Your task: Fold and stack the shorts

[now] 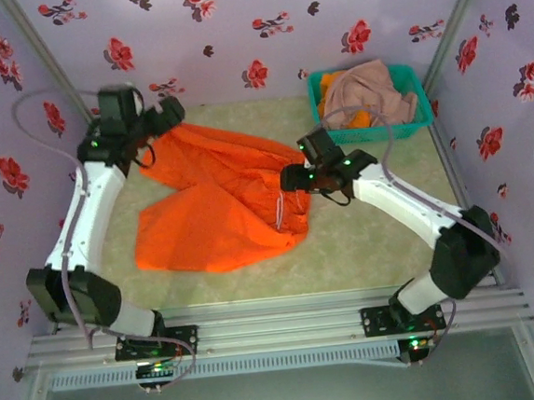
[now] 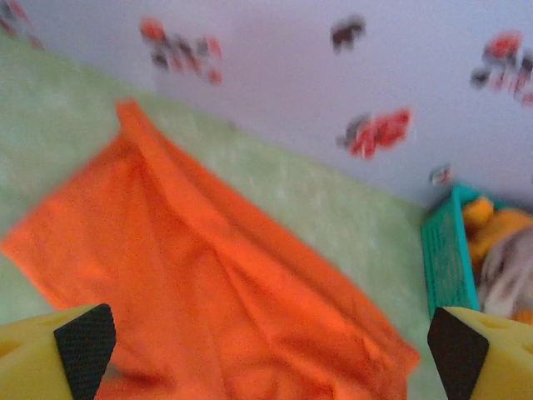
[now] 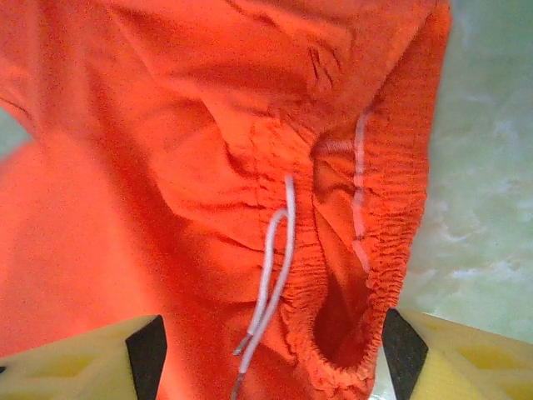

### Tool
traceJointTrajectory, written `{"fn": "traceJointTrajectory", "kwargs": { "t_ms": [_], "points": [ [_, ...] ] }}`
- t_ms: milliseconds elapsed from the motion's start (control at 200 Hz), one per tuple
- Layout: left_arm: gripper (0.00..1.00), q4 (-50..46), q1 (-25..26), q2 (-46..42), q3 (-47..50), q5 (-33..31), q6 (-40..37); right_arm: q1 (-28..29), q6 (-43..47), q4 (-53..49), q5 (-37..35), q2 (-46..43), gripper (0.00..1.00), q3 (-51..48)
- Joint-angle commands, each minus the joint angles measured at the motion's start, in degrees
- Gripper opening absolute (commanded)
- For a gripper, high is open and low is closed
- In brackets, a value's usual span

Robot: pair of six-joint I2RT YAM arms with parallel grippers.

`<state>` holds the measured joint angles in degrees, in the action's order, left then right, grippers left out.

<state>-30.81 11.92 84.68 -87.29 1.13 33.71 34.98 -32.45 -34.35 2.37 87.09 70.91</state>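
One pair of bright orange shorts (image 1: 220, 199) lies spread out on the table, wrinkled, with its waistband toward the right. My left gripper (image 1: 161, 116) hovers open over the far left corner of the cloth (image 2: 216, 292), its fingertips (image 2: 83, 346) wide apart. My right gripper (image 1: 293, 174) stands open over the elastic waistband (image 3: 366, 250) and the white drawstring (image 3: 279, 267), with nothing pinched. The dusty pink-beige shorts (image 1: 374, 88) lie heaped in the teal basket (image 1: 373, 133) on top of another orange pair (image 1: 332, 82).
The teal mesh basket (image 2: 445, 258) stands at the back right corner. Flowered walls close in the back and both sides. Bare green table surface (image 1: 383, 246) lies in front of and to the right of the spread shorts.
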Motion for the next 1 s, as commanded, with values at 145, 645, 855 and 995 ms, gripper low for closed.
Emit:
{"fn": "traceJointTrajectory", "kwargs": {
  "t_ms": [145, 645, 855, 995],
  "points": [
    [0.99, 12.3, 7.3, -2.2, 25.8, 2.1, 7.9, -6.0, -6.2, 7.0, 3.9, 12.6, 0.68, 4.6],
    [1.00, 22.0, 9.7, -11.0, 49.9, 0.4, 11.6, -9.1, -26.0, 32.7, 12.2, 27.3, 0.66, 3.6],
    [0.99, 25.0, 9.7, -10.1, 54.8, 0.3, 13.1, -9.5, -28.6, 35.8, 10.9, 28.6, 0.40, 3.7],
    [0.99, 25.3, 9.8, -9.8, 57.8, -0.5, 13.7, -10.7, -29.4, 37.2, 8.5, 27.1, 0.13, 4.3]
  ]
}}
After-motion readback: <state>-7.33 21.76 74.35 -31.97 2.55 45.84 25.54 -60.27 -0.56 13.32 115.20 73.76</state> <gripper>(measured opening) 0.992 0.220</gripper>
